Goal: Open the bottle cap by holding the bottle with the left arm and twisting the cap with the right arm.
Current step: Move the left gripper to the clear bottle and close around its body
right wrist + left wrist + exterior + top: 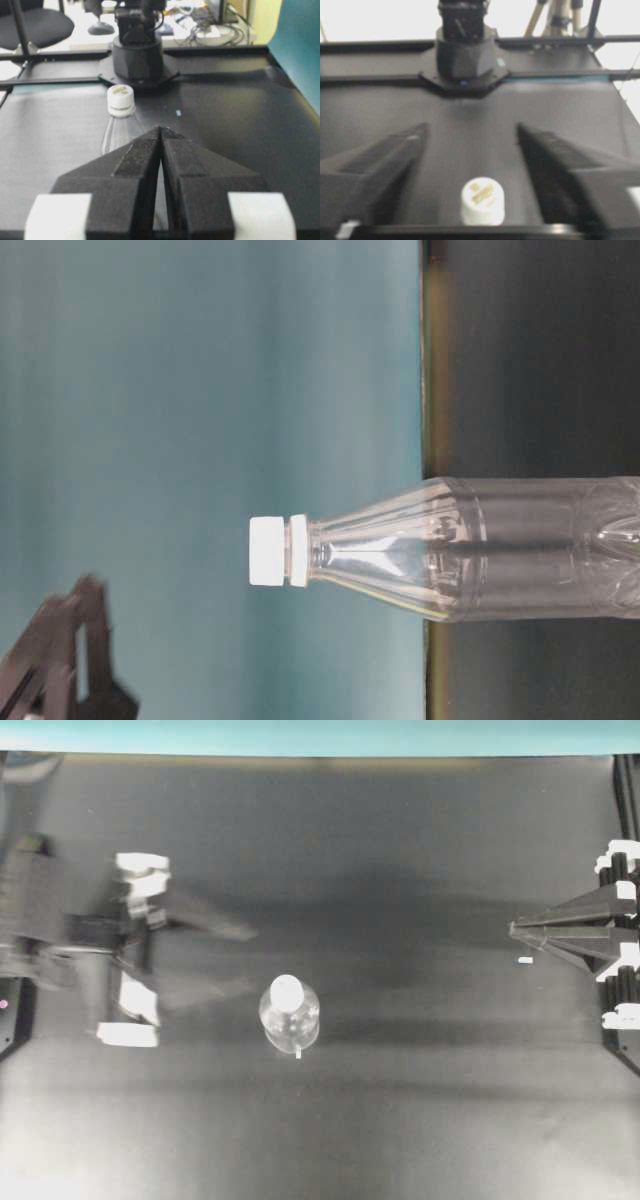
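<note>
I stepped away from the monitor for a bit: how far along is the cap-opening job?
Nothing looks done yet: the bottle cap sits on the bottle, which stands upright and untouched. In hand: the left gripper is open beside the bottle, not yet around it. The right gripper is shut and well away. Left: grip the bottle, bring the right gripper over, twist the cap off.

There is one clear bottle (290,1015) on the bench (400,1120), and it has one white cap (286,989). There are two black robot arms, one on each side. Two tiny white flecks lie on the bench.
</note>
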`<action>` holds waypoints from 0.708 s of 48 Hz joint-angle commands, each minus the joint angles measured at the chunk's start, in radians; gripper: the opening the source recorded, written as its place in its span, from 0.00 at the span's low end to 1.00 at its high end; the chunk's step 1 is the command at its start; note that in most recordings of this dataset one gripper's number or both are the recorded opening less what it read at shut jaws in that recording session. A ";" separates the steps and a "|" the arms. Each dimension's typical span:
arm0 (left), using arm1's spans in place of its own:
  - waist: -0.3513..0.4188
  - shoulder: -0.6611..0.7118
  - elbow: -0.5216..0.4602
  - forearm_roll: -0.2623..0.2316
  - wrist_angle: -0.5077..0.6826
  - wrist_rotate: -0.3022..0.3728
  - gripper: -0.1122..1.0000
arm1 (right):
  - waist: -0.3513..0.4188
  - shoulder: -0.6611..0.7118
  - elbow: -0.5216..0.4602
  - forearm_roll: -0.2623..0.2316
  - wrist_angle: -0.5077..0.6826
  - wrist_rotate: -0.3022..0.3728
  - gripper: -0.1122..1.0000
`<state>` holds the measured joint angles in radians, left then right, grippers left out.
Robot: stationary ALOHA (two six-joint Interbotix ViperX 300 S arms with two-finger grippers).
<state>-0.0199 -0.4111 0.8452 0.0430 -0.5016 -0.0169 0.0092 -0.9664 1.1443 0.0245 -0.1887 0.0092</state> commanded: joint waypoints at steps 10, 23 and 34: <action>-0.017 0.163 -0.066 0.005 -0.052 -0.035 0.96 | -0.015 -0.002 -0.023 0.025 0.006 0.006 0.10; -0.025 0.316 -0.055 0.005 -0.149 -0.064 0.98 | -0.015 -0.018 -0.026 0.055 0.020 0.008 0.10; -0.028 0.428 -0.020 0.003 -0.229 -0.089 0.98 | -0.014 -0.020 -0.028 0.074 0.037 0.054 0.10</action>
<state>-0.0445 -0.0092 0.8207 0.0430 -0.6980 -0.1012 0.0107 -0.9910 1.1382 0.0951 -0.1534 0.0399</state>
